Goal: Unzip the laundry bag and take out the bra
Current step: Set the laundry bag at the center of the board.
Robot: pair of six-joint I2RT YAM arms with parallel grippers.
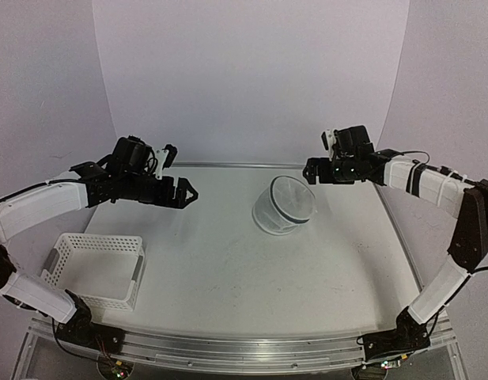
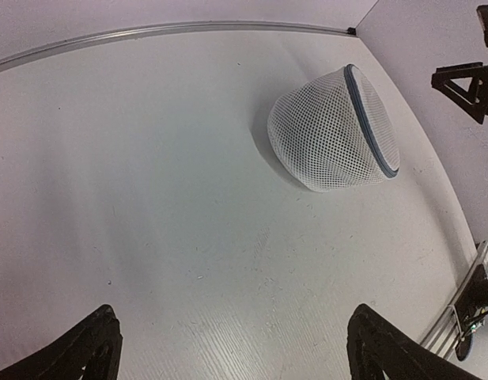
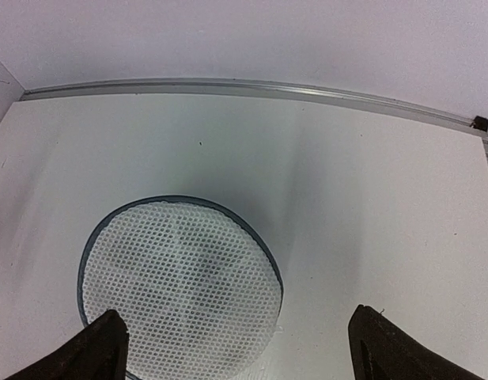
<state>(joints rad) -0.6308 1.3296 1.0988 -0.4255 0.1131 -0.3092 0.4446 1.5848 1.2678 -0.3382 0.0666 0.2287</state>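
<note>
the laundry bag lies on the white table, a little right of centre in the top view, tipped on its side so that one round flat face with its dark wire rim tilts up and toward the right of the frame. the mesh is white and closed all round as far as can be seen. only a faint grey shade shows through it, and the bra cannot be made out.

the left gripper hovers at centre left of the top view, well apart from the bag, its jaws spread wide with nothing between them. in its own wrist view the two black fingers sit at the lower corners and the bag lies at upper right.

the right gripper hangs just above and right of the bag, jaws likewise wide and empty. its wrist view looks down on the round mesh face at lower left, between the fingers.

a white lattice basket stands at lower left of the top view.
</note>
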